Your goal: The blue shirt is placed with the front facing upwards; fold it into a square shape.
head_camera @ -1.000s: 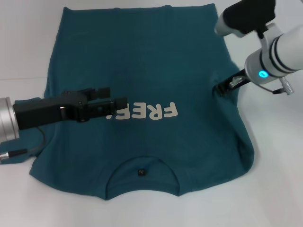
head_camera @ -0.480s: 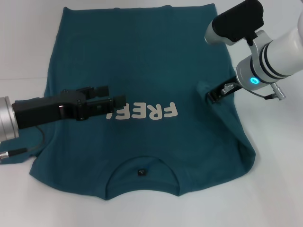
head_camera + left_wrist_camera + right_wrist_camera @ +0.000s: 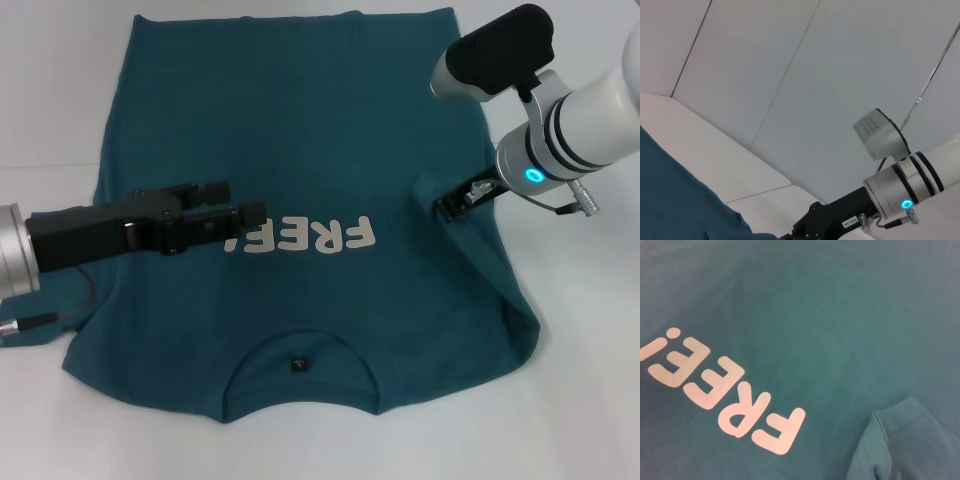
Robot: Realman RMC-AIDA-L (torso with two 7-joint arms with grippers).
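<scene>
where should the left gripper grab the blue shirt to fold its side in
Probably the blue shirt at its sleeve edge on the robot's left, coming from outside that edge. That side lies flat and unfolded, while the right gripper already holds the opposite sleeve folded inward. The left gripper hovers over the chest lettering.

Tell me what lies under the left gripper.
Under the left gripper lies the blue shirt; it covers the exclamation mark and part of the last E of the white lettering.
</scene>
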